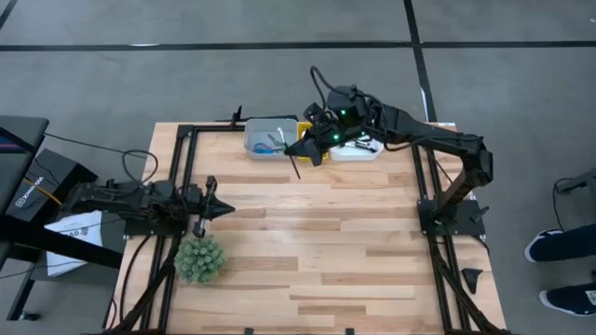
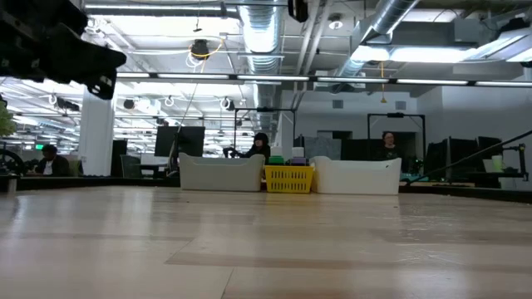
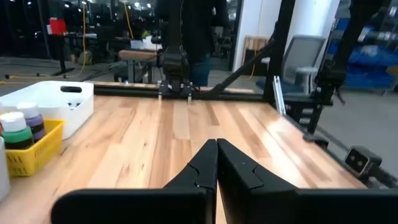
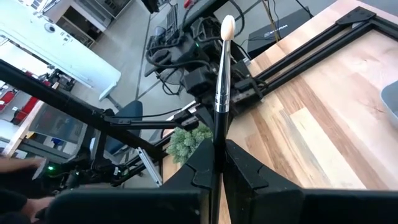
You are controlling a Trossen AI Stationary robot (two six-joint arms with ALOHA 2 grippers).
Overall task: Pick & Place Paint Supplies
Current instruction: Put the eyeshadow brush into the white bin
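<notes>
The left tool (image 1: 222, 210) waits low over the left side of the table (image 1: 307, 251), pinched tight with nothing in it. Just beside it, toward the near edge, sits one spiky green plant ball (image 1: 198, 259), which is not a paint thing.

Far across the table, at the back edge, three trays stand in a row. The grey tray (image 1: 256, 130) is on the left, and something blue and green lies in it; it may be scissors, but it is too small to tell. The yellow tray (image 1: 304, 126) is in the middle, mostly hidden under the arm. In the left wrist view, two paint bottles (image 3: 17, 129) stand in it, one green and one purple. The white tray (image 1: 365, 152) is on the right, with a dark thing in it that cannot be made out.

The right tool (image 1: 304, 148) hangs above the table, just in front of the yellow tray. It is clamped on one paint brush (image 4: 221, 81). The brush is long and thin, and it is held crosswise between the fingertips, with its pale bristle tip far from the tool. From above, its bristle tip points toward the back edge.

So the brush is in the air, not in a tray. The trays lie right behind the right tool, and the left tool is well apart from them. I think the right arm should turn back and put the brush down.
</notes>
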